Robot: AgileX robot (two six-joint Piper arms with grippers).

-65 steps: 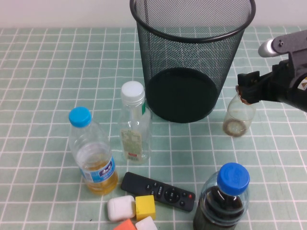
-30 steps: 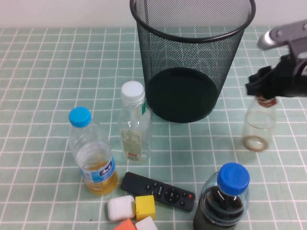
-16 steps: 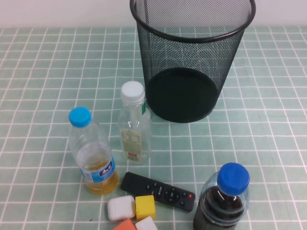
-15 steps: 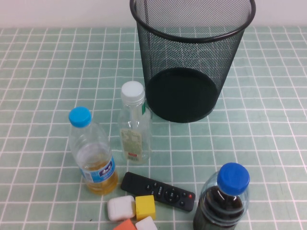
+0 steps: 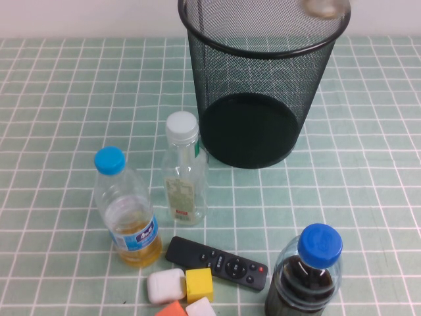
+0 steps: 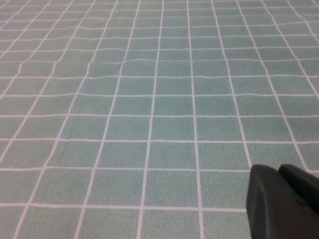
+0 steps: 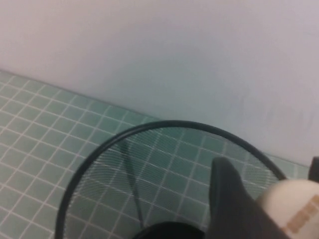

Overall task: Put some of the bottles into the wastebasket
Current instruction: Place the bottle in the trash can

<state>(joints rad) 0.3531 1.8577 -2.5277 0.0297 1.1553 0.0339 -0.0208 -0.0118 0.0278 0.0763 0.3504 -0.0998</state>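
The black wire-mesh wastebasket (image 5: 263, 49) stands at the back middle of the table. The small squat bottle's base (image 5: 322, 6) shows at the top edge of the high view, above the basket's far right rim. In the right wrist view my right gripper (image 7: 269, 181) is shut on this bottle's beige cap (image 7: 294, 206), held above the open basket (image 7: 124, 144). The taller white-capped bottle (image 5: 184, 171) stands upright in front of the basket, to its left. My left gripper (image 6: 281, 199) is shut and empty over bare tablecloth, out of the high view.
A blue-capped bottle of yellow liquid (image 5: 125, 210) stands front left, and a blue-capped bottle of dark liquid (image 5: 309, 276) front right. A black remote (image 5: 217, 262) and several small coloured blocks (image 5: 181, 289) lie at the front edge.
My right gripper lifted the small bottle from the table right of the basket, went out of the high view, and now the bottle's base shows above the basket's rim.
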